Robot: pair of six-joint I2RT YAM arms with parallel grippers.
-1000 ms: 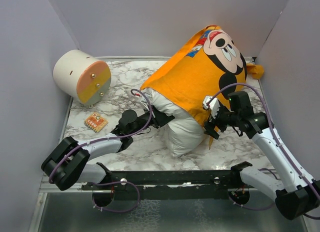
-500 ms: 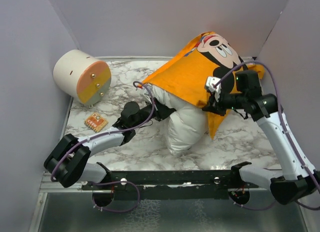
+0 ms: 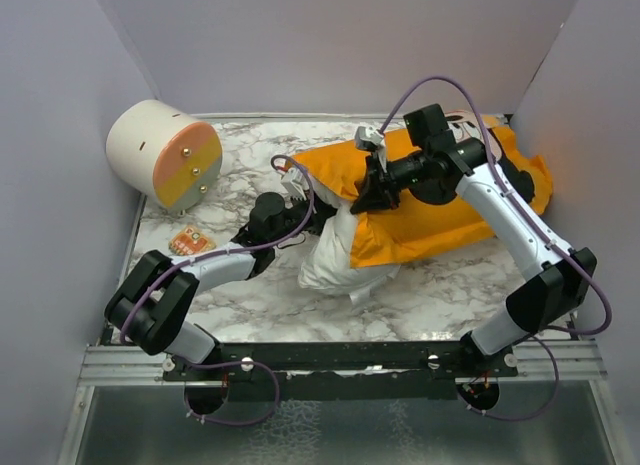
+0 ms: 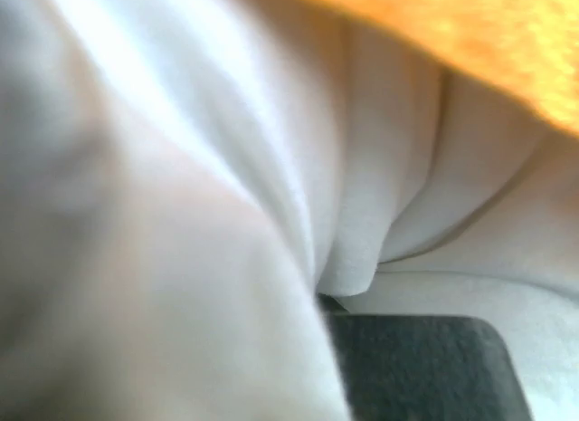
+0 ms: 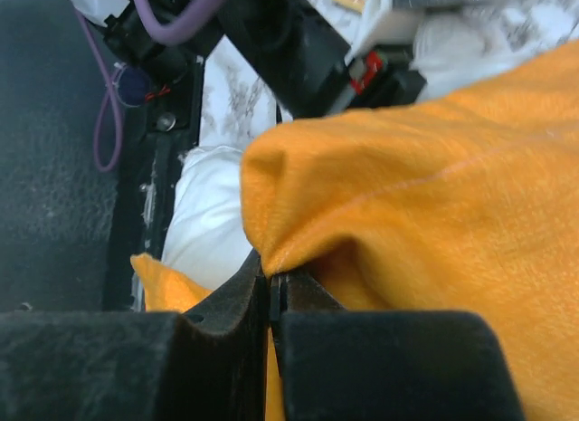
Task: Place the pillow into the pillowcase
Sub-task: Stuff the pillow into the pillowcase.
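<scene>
Pillow, white and plump, lies bunched near the middle of the marble table. Its near end sticks out toward you. Its far end goes under the open left edge of the pillowcase. The pillowcase is orange cloth spread flat across the back right of the table, reaching almost to the right wall.

Your left gripper comes in low from the left and is pushed into the pillow's left side, just below the orange edge. In its wrist view, white pillow folds fill nearly everything, with a strip of pillowcase at the top right. A fold of white cloth runs down against one dark finger. The other finger is hidden by the cloth. The jaws are closed narrow, pinching the pillow.

Your right arm arches over the pillowcase from the right. Your right gripper points down and left at the case's open edge, directly above the pillow. In its wrist view the two fingers of the right gripper meet, with a ridge of orange pillowcase clamped between them. White pillow shows just past that edge, and a little orange shows beneath it.

A cream cylinder with an orange end lies at the back left, well apart from the cloth. A small orange card lies flat in front of it, beside the left arm.
</scene>
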